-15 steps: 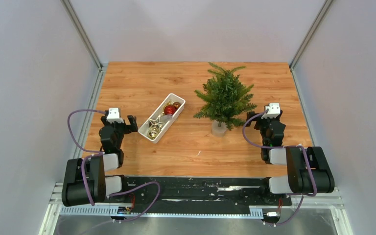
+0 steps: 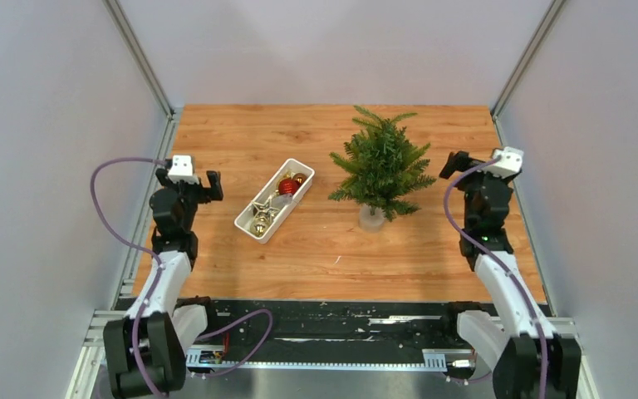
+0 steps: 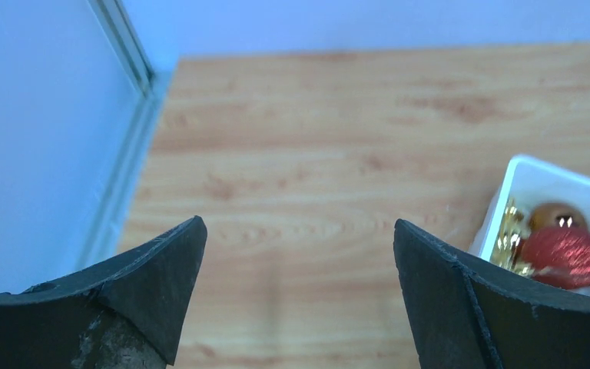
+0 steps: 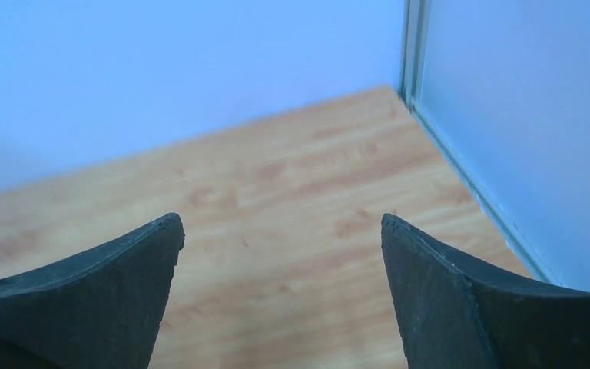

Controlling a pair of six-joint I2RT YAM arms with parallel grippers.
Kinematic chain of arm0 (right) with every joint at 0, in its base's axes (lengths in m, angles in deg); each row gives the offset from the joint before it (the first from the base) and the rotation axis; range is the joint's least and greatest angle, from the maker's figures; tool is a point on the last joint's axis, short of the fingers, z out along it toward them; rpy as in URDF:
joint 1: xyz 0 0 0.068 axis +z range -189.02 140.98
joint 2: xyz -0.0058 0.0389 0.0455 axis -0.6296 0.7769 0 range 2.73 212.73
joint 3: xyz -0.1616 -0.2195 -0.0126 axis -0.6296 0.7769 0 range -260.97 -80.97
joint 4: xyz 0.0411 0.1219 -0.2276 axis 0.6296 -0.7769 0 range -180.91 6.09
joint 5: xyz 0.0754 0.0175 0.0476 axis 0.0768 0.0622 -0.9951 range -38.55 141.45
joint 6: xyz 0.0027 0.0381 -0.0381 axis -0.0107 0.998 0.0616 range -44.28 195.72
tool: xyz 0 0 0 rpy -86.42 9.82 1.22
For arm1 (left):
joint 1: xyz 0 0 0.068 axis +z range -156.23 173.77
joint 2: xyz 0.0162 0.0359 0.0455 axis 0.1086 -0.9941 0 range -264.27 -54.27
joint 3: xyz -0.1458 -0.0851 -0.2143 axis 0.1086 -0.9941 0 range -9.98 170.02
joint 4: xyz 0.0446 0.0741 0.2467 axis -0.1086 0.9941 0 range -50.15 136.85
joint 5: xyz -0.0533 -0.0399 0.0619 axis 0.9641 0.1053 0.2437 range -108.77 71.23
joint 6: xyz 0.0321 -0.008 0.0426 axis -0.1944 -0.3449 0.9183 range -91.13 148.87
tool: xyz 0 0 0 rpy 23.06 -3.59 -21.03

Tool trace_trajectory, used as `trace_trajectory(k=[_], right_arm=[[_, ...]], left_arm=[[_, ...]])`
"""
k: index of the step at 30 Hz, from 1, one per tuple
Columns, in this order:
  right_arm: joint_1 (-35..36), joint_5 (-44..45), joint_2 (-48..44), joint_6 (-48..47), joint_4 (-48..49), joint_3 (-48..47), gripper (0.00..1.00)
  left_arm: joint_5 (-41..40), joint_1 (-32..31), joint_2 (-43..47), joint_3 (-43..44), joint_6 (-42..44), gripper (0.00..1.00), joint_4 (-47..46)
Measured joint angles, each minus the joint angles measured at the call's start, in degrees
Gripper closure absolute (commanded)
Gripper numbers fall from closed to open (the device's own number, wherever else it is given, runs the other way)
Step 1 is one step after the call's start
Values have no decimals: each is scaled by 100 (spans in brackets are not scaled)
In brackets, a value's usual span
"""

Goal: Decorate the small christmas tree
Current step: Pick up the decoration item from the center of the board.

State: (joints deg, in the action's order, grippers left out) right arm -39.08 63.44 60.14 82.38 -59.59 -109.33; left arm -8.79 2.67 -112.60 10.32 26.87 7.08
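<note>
Small christmas tree (image 2: 380, 166) stands untouched; left hand (image 3: 296, 231) and right hand (image 4: 280, 223) both gape fully open, holding nothing.

Green christmas tree (image 2: 380, 166), white tray (image 2: 247, 233), red bauble (image 2: 288, 186)

The small christmas tree (image 2: 380, 166), a miniature green artificial fir with bushy needle branches spreading unevenly on all sides, stands upright on the wooden desk (image 2: 233, 137). Its thin trunk is set in a small clear round base (image 2: 371, 219) that rests flat on the wood. It stands right of the middle of the desk, towards the far edge. Its branches show only green needles. It stands to the right of the white oblong plastic tray (image 2: 302, 165), near it but apart, with bare wood between them
</note>
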Motion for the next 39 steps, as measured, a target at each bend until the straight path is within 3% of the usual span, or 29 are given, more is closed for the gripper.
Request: trace_trajectory(k=[4,8,12,15,19,23,29,33,35,38,39], right_arm=[[-2,96,-1239,415,-680,-435,0],[-9,-273,-2107,551,-1202,-516,0],[-13,-1329,-2374,492,-1742,-789,0],[-13,-2385,-2369,411,-2159,-1128,0],[-11,-3473,-2367,262,-2643,-1497,0],[-13,-4065,-2494,68,-3086,-1628,0],[-13,-4413,-2662,-63,-3576,-1631,0],[-13,-4603,-2732,-83,-3742,-1635,0],[-13,-4662,-2745,-81,-3786,-1639,0],[-13,-4745,-2745,-79,-3834,-1659,0],[-13,-4780,-2745,-79,-3838,-1672,0]], left_arm=[[518,59,804,1145,686,0,1491],[1803,59,846,2885,1674,2,3746],[3110,-166,352,4533,2741,0,5945],[3392,-920,24,4962,3283,0,6970],[3169,-2251,-417,4946,3580,0,7641],[2470,-3270,-785,4962,3766,1,7672],[1515,-3657,-1818,5254,3939,9,7689],[1086,-3652,-2262,5379,4030,25,7805],[896,-3657,-2406,5414,4116,45,7895],[791,-3657,-2474,5447,4138,90,7971],[765,-3654,-2492,5471,4133,96,8013]])
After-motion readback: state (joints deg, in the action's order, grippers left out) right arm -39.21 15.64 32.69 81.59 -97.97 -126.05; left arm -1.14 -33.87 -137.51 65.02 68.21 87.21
